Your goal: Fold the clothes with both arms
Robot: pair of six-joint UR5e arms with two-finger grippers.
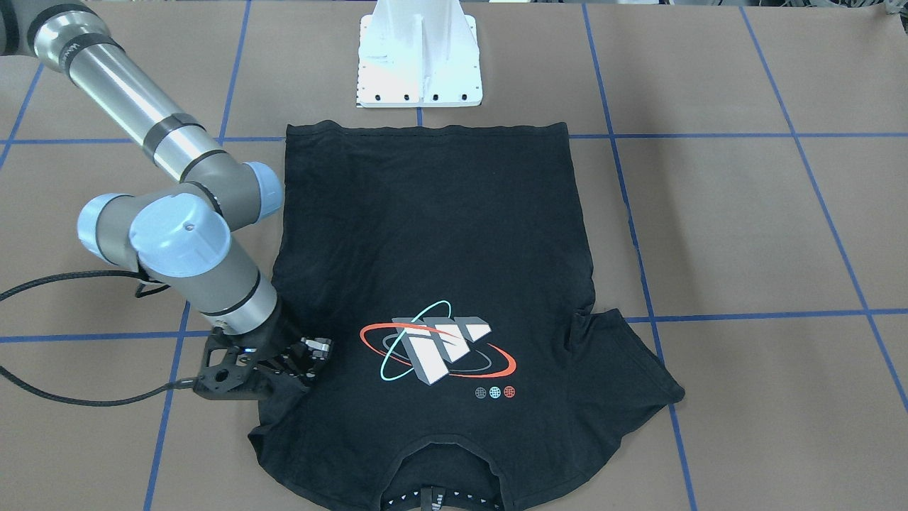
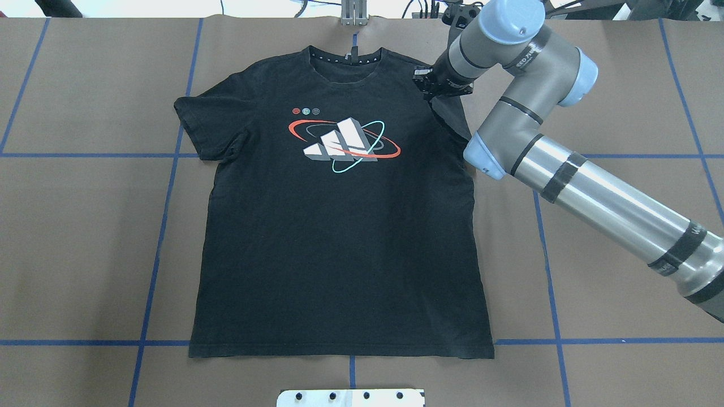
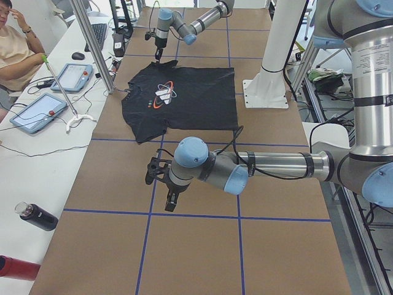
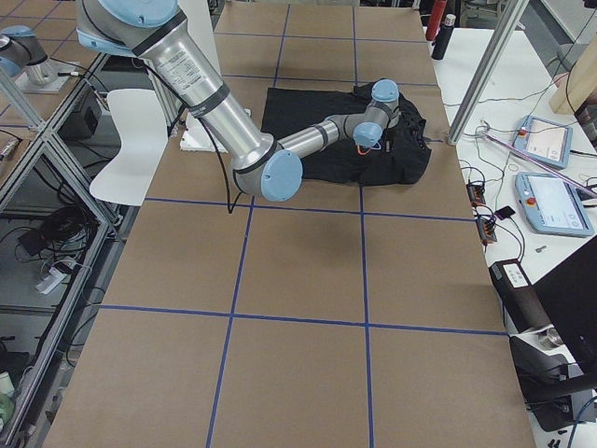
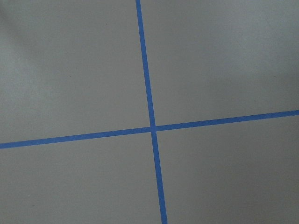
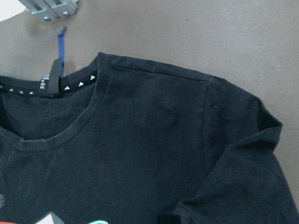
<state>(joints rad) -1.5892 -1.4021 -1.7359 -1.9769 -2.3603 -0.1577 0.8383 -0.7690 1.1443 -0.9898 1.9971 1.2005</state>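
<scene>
T-shirt (image 2: 339,237), black, lies flat and print-up mid-tabletop (image 2: 85,226). The hem runs straight, near the white pedestal base (image 2: 350,397); the collar sits close to the far edge. Its left sleeve (image 2: 195,121) is spread flat. The opposite sleeve is bunched under the right gripper (image 1: 312,353), which is shut. Left gripper (image 3: 167,195) hovers well apart over taped tabletop, wide open. Wide brown surface flanks both side seams.

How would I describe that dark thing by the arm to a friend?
On the brown table crossed by blue tape, just before the white pedestal, a black T-shirt lies spread. Only it bears a grey-white block print ringed in orange and teal.
</scene>
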